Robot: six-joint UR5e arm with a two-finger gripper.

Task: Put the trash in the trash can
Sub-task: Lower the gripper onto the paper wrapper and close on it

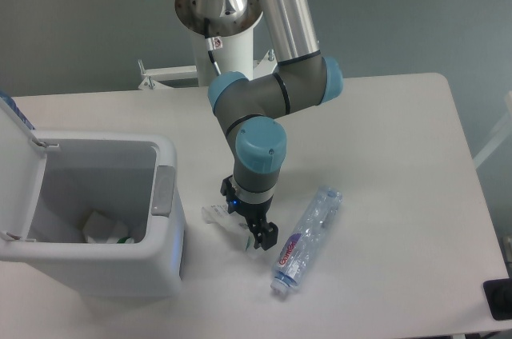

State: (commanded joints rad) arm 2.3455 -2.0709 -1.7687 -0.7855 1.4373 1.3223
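The gripper (250, 229) is low on the table, right over the plastic wrapper; whether its jaws clamp it I cannot tell. The bottle (306, 237) lies just beside, right of it. The bin (164, 195) stands open at the left.

At frame centre the gripper (250, 233) sits low over the white plastic wrapper; the bottle (306, 238) lies lower right, the open trash can (160, 231) left.

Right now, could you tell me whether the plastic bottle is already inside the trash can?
No, the plastic bottle lies on the table, to the right of the gripper and well apart from the trash can.
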